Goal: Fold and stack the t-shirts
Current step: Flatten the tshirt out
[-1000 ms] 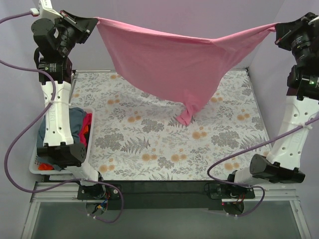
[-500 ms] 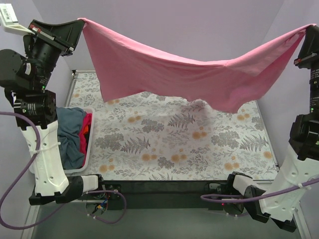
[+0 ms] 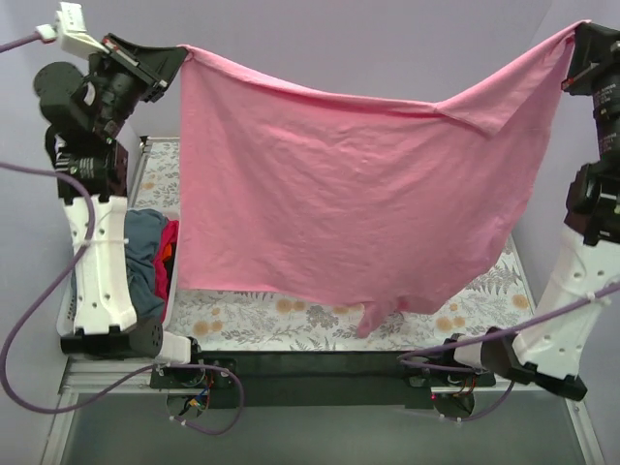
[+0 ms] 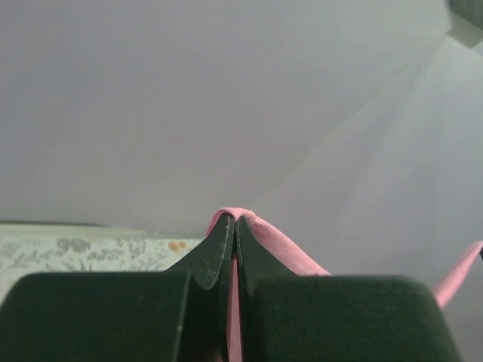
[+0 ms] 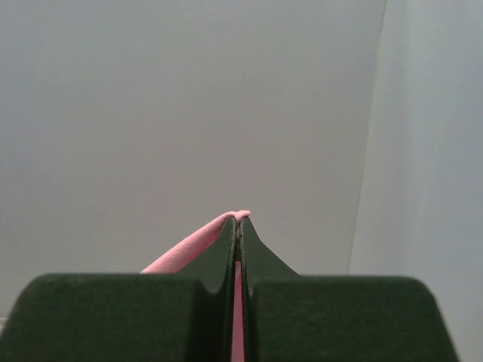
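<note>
A bright pink t-shirt [image 3: 349, 203] hangs spread wide in the air between both arms, its lower edge near the table's front. My left gripper [image 3: 182, 53] is shut on its top left corner; pink cloth [image 4: 260, 234] shows pinched between the black fingers in the left wrist view, where the gripper [image 4: 235, 220] points at the wall. My right gripper [image 3: 578, 29] is shut on the top right corner, with pink cloth [image 5: 192, 245] trailing left from its tips [image 5: 239, 220]. More t-shirts, blue-grey [image 3: 141, 257] and red [image 3: 165, 262], lie in the basket.
A white laundry basket [image 3: 171, 291] stands at the table's left edge beside the left arm. The floral table top [image 3: 291, 315] shows below the hanging shirt. Purple cables loop near both arm bases.
The pink shirt, sagging and bunched a second ago, has swung toward the camera and now hangs flat as a broad sheet. Both arms stay raised high and keep their grip.
</note>
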`<act>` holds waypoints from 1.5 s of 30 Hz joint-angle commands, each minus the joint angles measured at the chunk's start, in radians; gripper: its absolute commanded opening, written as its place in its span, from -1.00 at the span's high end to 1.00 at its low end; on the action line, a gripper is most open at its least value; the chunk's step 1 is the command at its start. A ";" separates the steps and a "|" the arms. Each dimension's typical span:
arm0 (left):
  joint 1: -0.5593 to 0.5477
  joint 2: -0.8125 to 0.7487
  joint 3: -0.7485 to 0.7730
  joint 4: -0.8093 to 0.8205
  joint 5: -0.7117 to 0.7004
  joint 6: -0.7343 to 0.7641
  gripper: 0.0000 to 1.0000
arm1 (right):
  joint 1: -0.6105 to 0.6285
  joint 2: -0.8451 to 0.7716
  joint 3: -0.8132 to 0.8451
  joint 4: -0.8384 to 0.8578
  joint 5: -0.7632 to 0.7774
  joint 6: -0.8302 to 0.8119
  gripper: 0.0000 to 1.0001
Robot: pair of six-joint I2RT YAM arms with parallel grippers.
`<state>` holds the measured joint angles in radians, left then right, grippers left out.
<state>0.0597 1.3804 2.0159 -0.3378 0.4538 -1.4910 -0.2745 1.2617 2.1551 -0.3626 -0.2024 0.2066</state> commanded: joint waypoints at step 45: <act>0.006 0.736 -0.237 0.323 0.043 0.052 1.00 | 0.209 0.665 -0.313 0.430 -0.078 0.065 0.97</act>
<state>0.0597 2.1078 1.7264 -0.1287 0.4805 -1.4109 -0.0631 1.9179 1.7889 -0.0872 -0.2909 0.2638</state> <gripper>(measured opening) 0.016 0.021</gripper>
